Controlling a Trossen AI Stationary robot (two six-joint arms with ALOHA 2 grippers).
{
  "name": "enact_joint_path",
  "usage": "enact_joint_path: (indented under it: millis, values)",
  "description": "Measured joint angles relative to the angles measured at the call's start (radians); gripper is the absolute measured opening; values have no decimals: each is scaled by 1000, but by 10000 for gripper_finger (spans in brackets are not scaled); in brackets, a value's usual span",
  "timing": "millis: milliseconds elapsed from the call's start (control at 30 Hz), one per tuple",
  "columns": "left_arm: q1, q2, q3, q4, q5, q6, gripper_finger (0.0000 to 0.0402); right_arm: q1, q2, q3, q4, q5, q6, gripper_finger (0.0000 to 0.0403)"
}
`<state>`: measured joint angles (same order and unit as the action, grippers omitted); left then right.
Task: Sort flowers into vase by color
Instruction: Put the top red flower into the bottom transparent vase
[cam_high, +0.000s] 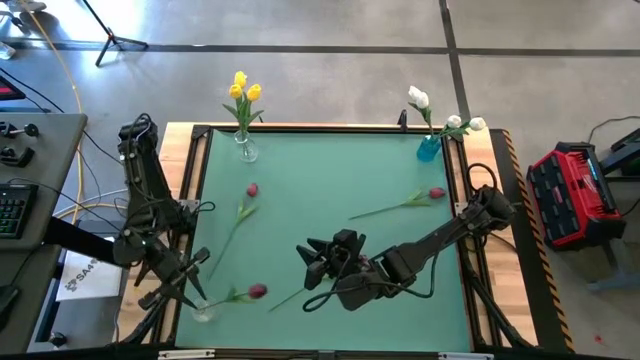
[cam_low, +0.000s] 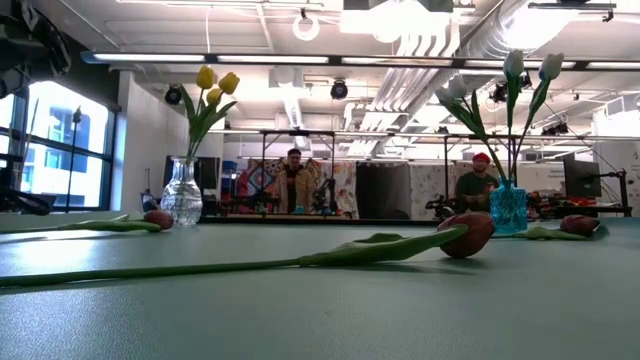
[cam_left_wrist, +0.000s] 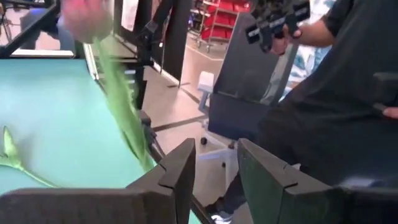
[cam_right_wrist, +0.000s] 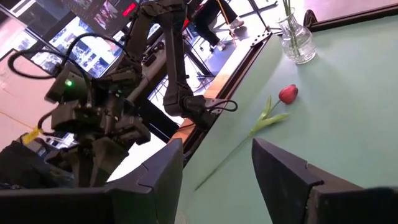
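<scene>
My left gripper is open at the table's near left corner, beside a small clear vase. A dark red tulip slants from that vase; in the left wrist view its blurred stem passes outside one finger. My right gripper is open above the near middle of the table. Two more red tulips lie flat on the mat. Another red tulip lies near the front edge, its head hidden under the right arm in the high view. My left gripper has nothing between its fingers. The red tulip's stem runs close along the outer side of one finger; I cannot tell whether it touches.
A clear vase with yellow tulips stands at the far left edge, and a blue vase with white tulips at the far right. The table's wooden rim frames the green mat. A person in black stands close beside the table.
</scene>
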<state>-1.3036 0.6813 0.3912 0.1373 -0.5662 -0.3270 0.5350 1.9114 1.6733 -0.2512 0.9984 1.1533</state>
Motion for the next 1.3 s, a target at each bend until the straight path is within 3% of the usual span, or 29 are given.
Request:
enact_joint_path:
  millis: [333, 567, 633, 700, 767, 867, 1000, 1167, 1300]
  values:
    - [-70, -155, 0, -139, -143, -13, 105, 0, 0, 0, 0, 0, -4, 181]
    - [-101, -212, 0, -156, -164, -60, 96, 0, -10, 1, -1, 7, 40, 181]
    - [-101, -221, 0, -157, -172, -102, 96, 0, -20, 10, -11, -41, 97, 181]
    - [-100, -228, 0, -156, -218, -147, 96, -5, -23, 16, -8, -160, 153, 177]
    - [-100, -239, 0, -157, -279, -171, 96, -11, 16, 19, -4, -277, 199, 166]
    - [-99, -267, 0, -156, -334, -154, 96, -11, 108, 12, 1, -368, 295, 141]
    - [-97, -312, 1, -154, -382, -150, 96, -12, 159, 15, 167, -368, 292, 116]
    - [-96, -347, 2, -154, -389, -116, 96, -40, 175, 13, 293, -367, 167, 106]
    - [-96, -349, 2, -138, -389, -115, 96, -62, 172, 36, 413, -463, 91, 106]
